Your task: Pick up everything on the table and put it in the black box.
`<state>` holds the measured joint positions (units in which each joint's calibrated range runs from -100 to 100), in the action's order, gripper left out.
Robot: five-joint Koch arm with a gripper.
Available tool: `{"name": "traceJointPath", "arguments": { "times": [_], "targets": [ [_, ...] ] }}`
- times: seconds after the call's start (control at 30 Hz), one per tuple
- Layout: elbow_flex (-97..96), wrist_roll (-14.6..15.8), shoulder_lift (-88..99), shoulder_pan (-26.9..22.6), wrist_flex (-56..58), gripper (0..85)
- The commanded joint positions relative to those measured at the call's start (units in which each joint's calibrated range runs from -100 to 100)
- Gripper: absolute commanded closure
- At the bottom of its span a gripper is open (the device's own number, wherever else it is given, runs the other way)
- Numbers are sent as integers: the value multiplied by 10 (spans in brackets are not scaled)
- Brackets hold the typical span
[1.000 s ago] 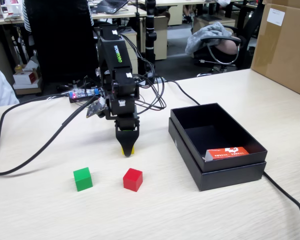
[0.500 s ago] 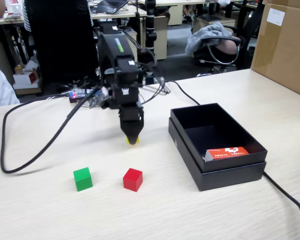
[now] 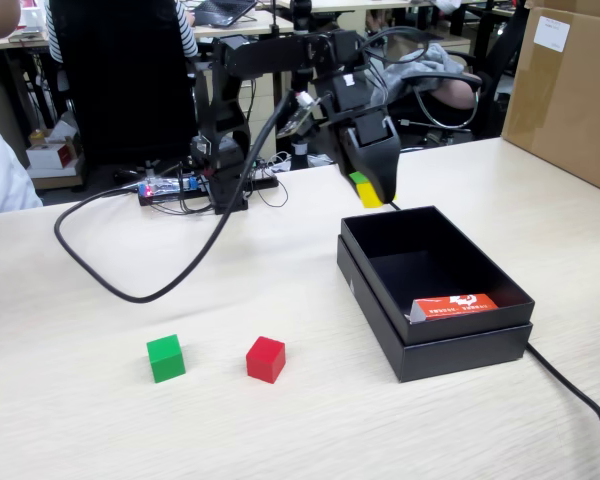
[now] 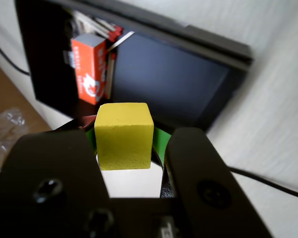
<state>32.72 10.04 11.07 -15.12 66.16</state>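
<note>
Gripper [image 3: 371, 194] is up in the air at the far edge of the box [image 3: 462, 352], clamped on the yellow cube [image 4: 124, 135], which shows in the fixed view as a small yellow block poking out below the black jaws. From the wrist view the cube sits squarely between the two jaws with green pads at its sides, and past it lies the dark floor of the box, with an orange-red carton [image 4: 88, 67] lying along one inner wall. In the fixed view that carton rests against the near right wall, so the far left part of the floor is bare. The step in hand, as I judge it, is carrying the cube over and letting it go inside. To do that well, the arm should move a little nearer across the rim so the cube hangs clearly over bare black floor, not over the stepped double edge, where it could catch and tip back onto the table [image 3: 100, 430]. Lowering it somewhat before the jaws part would keep it from bouncing, and aiming away from the carton leaves it lying flat. The thick black cable [image 3: 160, 285] loops across the table left of the box and runs up to the gripper end of the arm. Green cube [image 3: 165, 358] and red cube [image 3: 265, 359] wait near the front, just beside each other but apart, well left of the box, so two more trips remain.
</note>
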Motion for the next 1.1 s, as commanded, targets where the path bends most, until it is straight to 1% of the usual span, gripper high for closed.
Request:
{"name": "traceJointPath", "arguments": {
  "times": [0.0, 0.07, 0.1, 0.2, 0.37, 0.43, 0.47, 0.53, 0.63, 0.67, 0.7, 0.8, 0.83, 0.87, 0.9, 0.93, 1.0, 1.03, 1.07],
  "targets": [
    [61, -1, -40, -8, -9, 846],
    [110, -2, -119, -15, -9, 846],
    [112, -2, -124, -16, -10, 846],
    [171, -8, -288, -21, -11, 846],
    [182, -9, -389, -24, -11, 845],
    [181, -9, -402, -24, -11, 845],
    [180, -8, -412, -25, -11, 830],
    [173, -8, -413, -26, -11, 670],
    [161, -6, -407, -25, -11, 507],
    [156, -3, -397, -25, -11, 455],
    [153, 0, -381, -24, -11, 426],
    [130, 11, -301, -20, -11, 394],
    [110, 13, -254, -17, -12, 356],
    [98, 13, -205, -12, -12, 341],
    [96, 20, -158, -7, -12, 345],
    [94, 33, -115, -3, -14, 348],
    [73, 36, -26, 8, -14, 351],
    [50, 32, 21, 16, -14, 354],
    [-78, -32, 180, 63, -14, 355]
  ]
}}
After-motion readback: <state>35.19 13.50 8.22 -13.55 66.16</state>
